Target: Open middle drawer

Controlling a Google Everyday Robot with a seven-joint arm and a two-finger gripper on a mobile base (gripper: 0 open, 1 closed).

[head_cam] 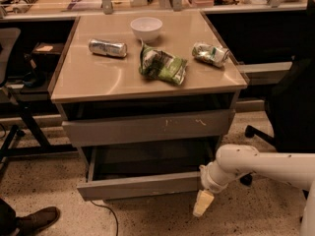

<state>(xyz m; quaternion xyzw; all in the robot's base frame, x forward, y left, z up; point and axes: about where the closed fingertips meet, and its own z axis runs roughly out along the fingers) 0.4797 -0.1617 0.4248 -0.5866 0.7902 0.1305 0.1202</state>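
Note:
The middle drawer of the grey cabinet stands pulled out toward me, and its grey inside shows. Its plain flat front sits well forward of the taller, scratch-marked top drawer front above it. My gripper hangs at the right end of the middle drawer's front, just below its lower corner, on a white arm that reaches in from the right. The lowest drawer is hidden under the open one.
On the beige cabinet top lie a white bowl, a silver can, a green chip bag and a crushed can. A black office chair stands right. A shoe and cable lie on the floor.

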